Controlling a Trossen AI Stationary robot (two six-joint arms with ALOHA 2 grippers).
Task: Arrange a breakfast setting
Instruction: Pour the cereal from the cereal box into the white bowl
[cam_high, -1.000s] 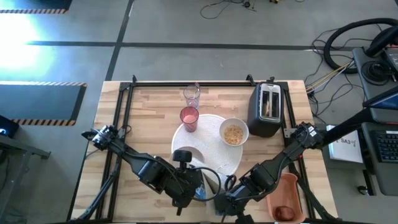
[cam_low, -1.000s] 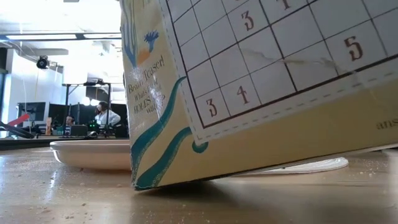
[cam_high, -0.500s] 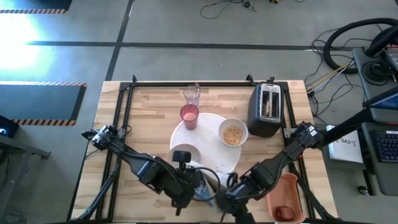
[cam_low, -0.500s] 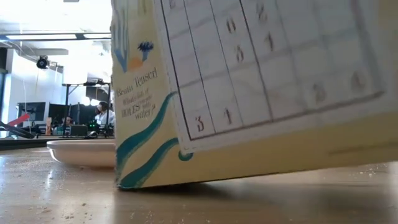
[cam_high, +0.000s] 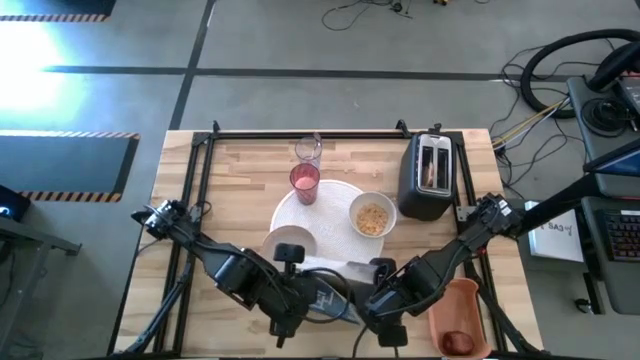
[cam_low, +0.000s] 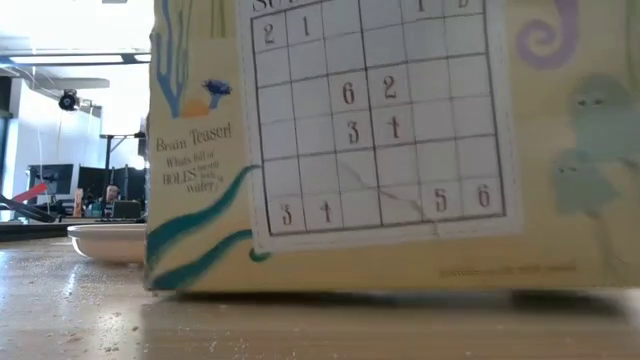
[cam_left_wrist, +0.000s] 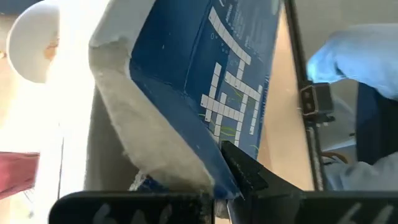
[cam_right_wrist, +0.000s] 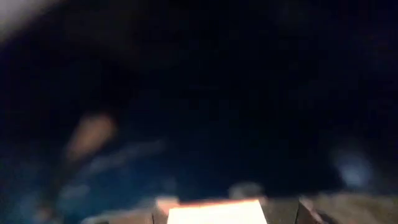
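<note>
High view: both arms reach to the table's near edge, and their grippers meet around a cereal box (cam_high: 330, 298) standing upright there on the wood.
Left gripper (cam_high: 300, 305): at the box's left end; in the left wrist view one dark finger (cam_left_wrist: 245, 171) lies against the blue printed face of the box (cam_left_wrist: 211, 81), at its torn open end. Clenched on the box, as far as that view shows.
Right gripper (cam_high: 385, 300): at the box's right end, just beside it. Its wrist view is dark and blurred, so I cannot tell whether its fingers grip or are released.
Cereal box, low view: the pale yellow side with a number-puzzle grid (cam_low: 380, 140) fills most of the frame, its lower edge resting on the table top (cam_low: 300, 330).
Large white plate (cam_high: 335, 235): at the table's middle, just beyond the box.
Small bowl of cereal (cam_high: 373, 215): on the large plate's right part, filled with tan flakes.
Smaller plate (cam_high: 291, 243): at the large plate's near left rim, overlapping it; its edge also shows left of the box in the low view (cam_low: 105, 240).
Pink tumbler (cam_high: 304, 183): upright at the large plate's far left rim.
Clear glass (cam_high: 308, 152): upright just beyond the tumbler.
Toaster (cam_high: 428, 175): black, two slots, right of the bowl.
Tray (cam_high: 458, 315): orange, at the near right corner, holding a dark-red fruit (cam_high: 458, 341).
</note>
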